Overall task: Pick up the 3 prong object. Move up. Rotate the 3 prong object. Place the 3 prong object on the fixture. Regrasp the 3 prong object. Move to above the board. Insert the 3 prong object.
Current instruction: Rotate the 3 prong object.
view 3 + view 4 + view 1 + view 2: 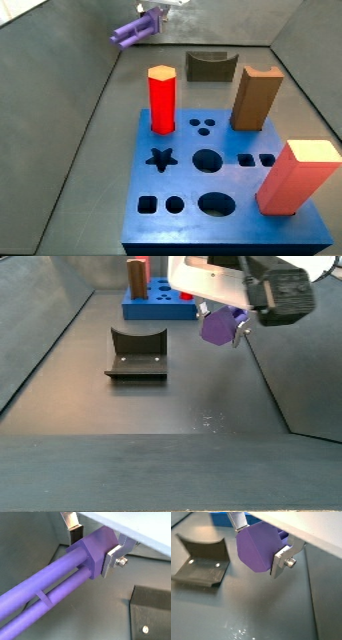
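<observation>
Between end effector (261,548) plates, faceted purple peg (258,544)

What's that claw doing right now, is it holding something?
Gripper: shut on the purple 3 prong object, held in the air off the floor, near the fixture.

A red hexagonal peg (162,99) stands upright at one far corner of the blue slab, and a tall brown rectangular block (254,97) stands upright at the other far corner. A salmon-pink rectangular block (295,177) stands upright near the slab's front edge on the brown block's side. All three are well apart from one another, and the dark grey floor (80,160) lies around the slab.
</observation>
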Available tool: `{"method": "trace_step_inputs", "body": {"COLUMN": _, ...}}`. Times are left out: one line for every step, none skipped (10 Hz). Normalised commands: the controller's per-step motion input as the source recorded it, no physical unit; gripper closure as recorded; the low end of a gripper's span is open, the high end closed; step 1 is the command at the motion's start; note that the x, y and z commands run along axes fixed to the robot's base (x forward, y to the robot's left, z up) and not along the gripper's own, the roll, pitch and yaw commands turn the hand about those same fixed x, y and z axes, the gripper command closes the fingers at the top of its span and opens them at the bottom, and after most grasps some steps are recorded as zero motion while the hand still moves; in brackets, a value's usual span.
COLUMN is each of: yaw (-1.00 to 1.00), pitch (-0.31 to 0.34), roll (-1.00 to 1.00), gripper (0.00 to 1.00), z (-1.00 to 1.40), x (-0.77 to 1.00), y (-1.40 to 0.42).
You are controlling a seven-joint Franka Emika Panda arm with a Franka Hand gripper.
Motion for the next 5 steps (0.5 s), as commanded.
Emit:
{"method": "trace_step_inputs", "body": {"yaw": -1.0, "pitch": -0.004, "roll": 0.0, "gripper": 1.0, "z": -0.03, "x": 0.03, "y": 0.02}}
{"method": "trace_step_inputs", "body": {"yaw": -1.0, "pitch": -0.005, "roll": 0.0, "gripper": 1.0, "z": -0.03, "x": 0.03, "y": 0.02}}
{"method": "trace_step_inputs", "body": {"yaw": -1.0, "pitch": -0.005, "roll": 0.0, "gripper": 1.0, "z": -0.03, "x": 0.03, "y": 0.02}}
{"method": "trace_step_inputs", "body": {"yaw": -1.0, "pitch": -0.005, "roll": 0.0, "gripper": 1.0, "z": -0.03, "x": 0.03, "y": 0.02}}
{"method": "trace_step_inputs", "body": {"yaw": -1.0, "pitch": -0.005, "roll": 0.0, "gripper": 1.0, "z": -0.03, "x": 0.03, "y": 0.02}}
